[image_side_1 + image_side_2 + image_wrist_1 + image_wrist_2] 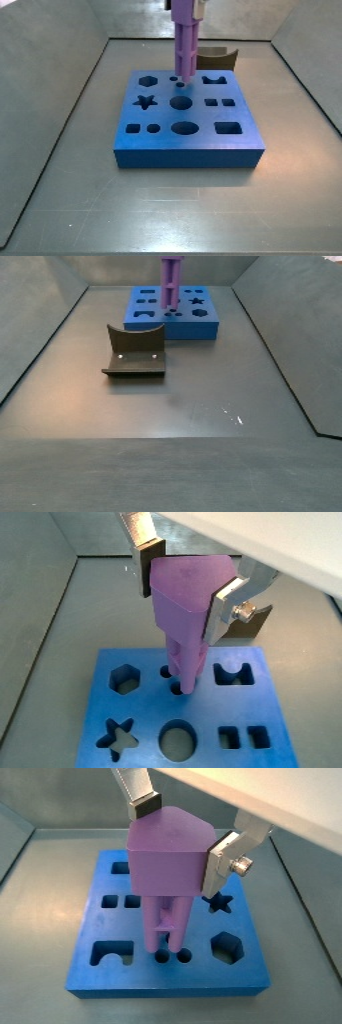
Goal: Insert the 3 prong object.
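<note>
Closest to your wrist cameras is the tool (187,584), its two silver plates clamped on the broad top of the purple 3 prong object (185,617), so you are carrying the piece upright with its rods pointing straight down from the tool. That grip makes sense: holding the head leaves the rods free to enter the holes, and keeping it vertical lets all of them go in together. Directly below the tool sits the blue block (187,145), and the rod tips are above its top face, a little to the side of a small cluster of round holes (171,954); they have not yet entered. You would judge the insertion to be at its start, needing a small shift sideways to line up with the holes, then a straight push down with no tilt. Count what you have: one purple piece, one blue block, one tool. In a side view the block's top shows a hexagon, a star, an oval, an arch and several square and round cutouts, besides the small round holes. Well away from the tool, out on the grey desk (201,406), stands one dark brown curved block (134,353), untouched and clear of your path.
</note>
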### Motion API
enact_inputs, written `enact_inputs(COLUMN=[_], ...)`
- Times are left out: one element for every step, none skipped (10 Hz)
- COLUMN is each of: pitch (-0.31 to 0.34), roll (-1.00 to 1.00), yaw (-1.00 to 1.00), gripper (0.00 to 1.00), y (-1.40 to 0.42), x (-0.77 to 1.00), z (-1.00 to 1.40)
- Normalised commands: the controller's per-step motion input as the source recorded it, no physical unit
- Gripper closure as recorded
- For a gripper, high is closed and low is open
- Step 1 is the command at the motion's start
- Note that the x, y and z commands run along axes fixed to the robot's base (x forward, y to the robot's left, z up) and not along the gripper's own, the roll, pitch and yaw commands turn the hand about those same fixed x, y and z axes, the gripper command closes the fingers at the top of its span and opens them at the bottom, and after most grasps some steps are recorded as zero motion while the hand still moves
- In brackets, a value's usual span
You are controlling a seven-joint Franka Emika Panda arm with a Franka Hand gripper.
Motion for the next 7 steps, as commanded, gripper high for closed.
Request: enact_inputs(pitch=[0.006,0.017,0.0,0.0,0.003,0.013,0.034], roll=[0.03,0.01,0.0,0.0,0.0,0.0,0.0], yaw=[-0.17,-0.13,-0.14,-0.05,0.01,0.03,0.04], gripper=[1.0,1.0,1.0,1.0,1.0,1.0,1.0], y=[0.0,0.0,0.0,0.0,0.02,0.03,0.06], x=[-0.21,-0.15,-0.2,-0.1,0.0,0.03,0.1], z=[0.0,-0.15,-0.25,-0.23,-0.27,-0.29,-0.33])
